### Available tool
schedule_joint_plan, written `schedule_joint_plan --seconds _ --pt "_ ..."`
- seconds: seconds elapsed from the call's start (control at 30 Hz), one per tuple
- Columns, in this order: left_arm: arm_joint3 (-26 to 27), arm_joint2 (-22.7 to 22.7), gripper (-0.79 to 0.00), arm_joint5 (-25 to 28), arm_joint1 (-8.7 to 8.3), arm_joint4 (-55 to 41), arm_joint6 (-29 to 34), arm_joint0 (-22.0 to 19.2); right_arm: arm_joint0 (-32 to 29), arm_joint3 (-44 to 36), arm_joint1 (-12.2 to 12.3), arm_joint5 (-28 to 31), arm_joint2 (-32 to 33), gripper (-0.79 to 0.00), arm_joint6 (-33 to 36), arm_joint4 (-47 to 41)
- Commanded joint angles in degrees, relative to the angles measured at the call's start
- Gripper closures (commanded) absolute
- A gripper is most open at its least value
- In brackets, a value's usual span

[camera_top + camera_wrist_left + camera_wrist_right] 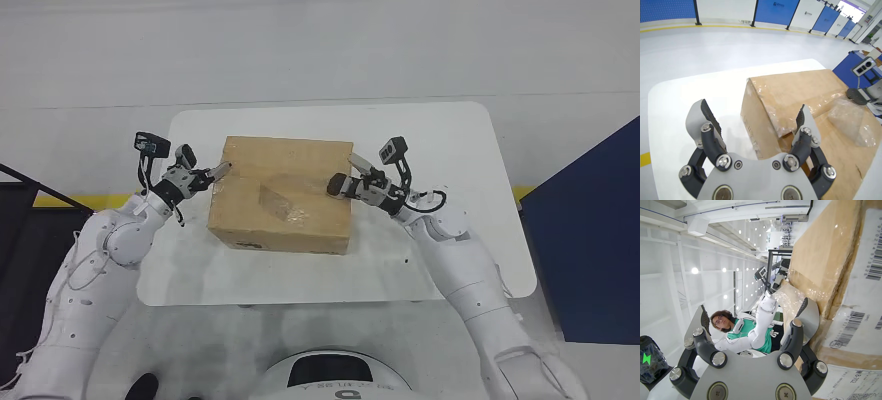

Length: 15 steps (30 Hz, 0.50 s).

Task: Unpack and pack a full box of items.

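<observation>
Cardboard box (285,190) sits mid-worktop (440,150), with crinkled clear tape (280,200) across its top. Your left gripper (215,172) (753,103) is at the box's left end, fingers spread wide, one over the top and one out over the worktop. Your right gripper (340,185) (754,303) is at the box's right end, fingers spread too, one close against the cardboard edge.
</observation>
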<state>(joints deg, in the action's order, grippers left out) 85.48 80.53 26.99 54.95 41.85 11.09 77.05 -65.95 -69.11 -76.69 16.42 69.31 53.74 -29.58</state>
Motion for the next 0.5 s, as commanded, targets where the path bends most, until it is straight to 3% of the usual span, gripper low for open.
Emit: schedule_joint_plan --seconds 0.0,0.1,0.47 --pt "4.39 1.04 -0.785 -0.51 -0.2 1.25 0.27 2.17 0.21 0.12 -0.04 -0.2 -0.3 -0.785 -0.5 0.15" --pt "9.89 2.24 -0.785 -1.34 -0.48 4.31 0.98 5.1 0.39 0.5 -0.06 0.0 -0.62 -0.785 -0.62 -0.01" --pt "9.89 2.24 -0.785 -1.34 -0.48 4.31 0.98 5.1 1.22 2.58 -0.19 0.09 -1.82 -0.785 -1.62 -0.14"
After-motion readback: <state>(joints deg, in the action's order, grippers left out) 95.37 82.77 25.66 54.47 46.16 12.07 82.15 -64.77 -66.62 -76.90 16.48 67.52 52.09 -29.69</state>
